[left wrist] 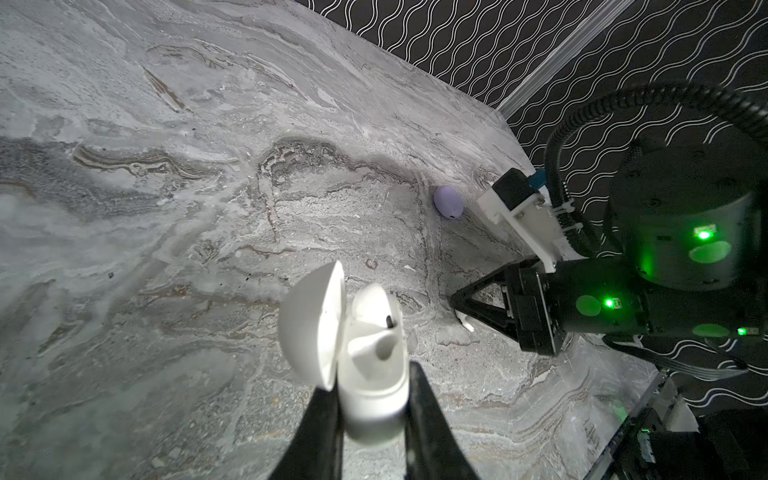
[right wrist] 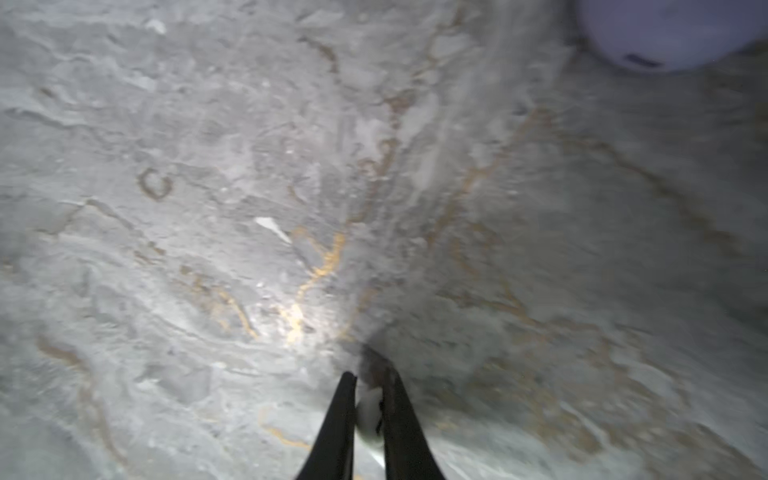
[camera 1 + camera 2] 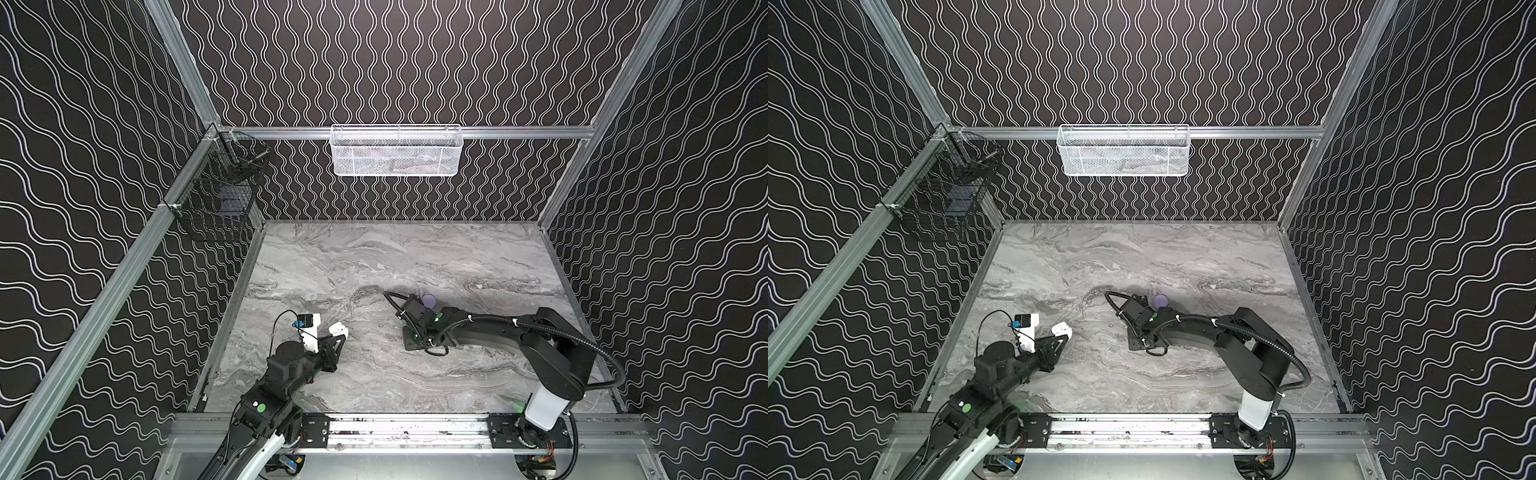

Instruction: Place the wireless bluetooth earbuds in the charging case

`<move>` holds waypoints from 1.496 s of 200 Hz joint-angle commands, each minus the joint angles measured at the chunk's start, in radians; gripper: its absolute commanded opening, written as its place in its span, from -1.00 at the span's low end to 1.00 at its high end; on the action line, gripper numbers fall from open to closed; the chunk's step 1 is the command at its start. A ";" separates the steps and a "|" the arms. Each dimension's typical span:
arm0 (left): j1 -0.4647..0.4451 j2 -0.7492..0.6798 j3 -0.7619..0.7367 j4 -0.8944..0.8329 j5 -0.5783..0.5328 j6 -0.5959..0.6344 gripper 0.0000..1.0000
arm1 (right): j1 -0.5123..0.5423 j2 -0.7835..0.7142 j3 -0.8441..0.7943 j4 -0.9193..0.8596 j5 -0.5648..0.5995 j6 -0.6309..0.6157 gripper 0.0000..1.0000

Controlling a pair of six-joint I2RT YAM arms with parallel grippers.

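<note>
My left gripper (image 1: 372, 382) is shut on the base of the white charging case (image 1: 374, 399), which shows small in both top views (image 3: 338, 329) (image 3: 1061, 329). The case's lid (image 1: 311, 324) stands open. One white earbud (image 1: 376, 305) sits in the case beside an empty socket (image 1: 384, 351). My right gripper (image 2: 370, 376) is shut on another white earbud (image 2: 368, 409) low over the marble. In the left wrist view that gripper (image 1: 459, 307) is off to the case's side, a white stem (image 1: 467, 325) poking out under its tips.
A closed lilac case (image 3: 429, 300) (image 1: 448, 202) lies on the marble table (image 3: 332, 266) just beyond the right wrist. A white mesh basket (image 3: 396, 150) hangs on the back rail and a black wire basket (image 3: 224, 183) on the left wall.
</note>
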 commanded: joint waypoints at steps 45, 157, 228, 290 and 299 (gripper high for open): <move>0.001 0.012 0.002 0.042 0.010 0.015 -0.70 | 0.002 -0.024 0.012 -0.147 0.315 0.109 -0.69; 0.001 0.020 0.004 0.044 0.017 0.016 -0.67 | 0.020 -0.114 -0.096 0.079 -0.051 -0.034 -0.14; 0.001 0.031 0.005 0.049 0.016 0.016 -0.66 | 0.016 -0.043 -0.057 0.018 -0.038 -0.079 -0.19; 0.001 0.033 0.005 0.054 0.016 0.018 -0.65 | -0.002 -0.035 -0.053 0.008 -0.047 -0.116 -0.20; 0.001 0.035 0.005 0.055 0.016 0.016 -0.65 | -0.006 -0.035 -0.053 0.007 -0.042 -0.121 -0.20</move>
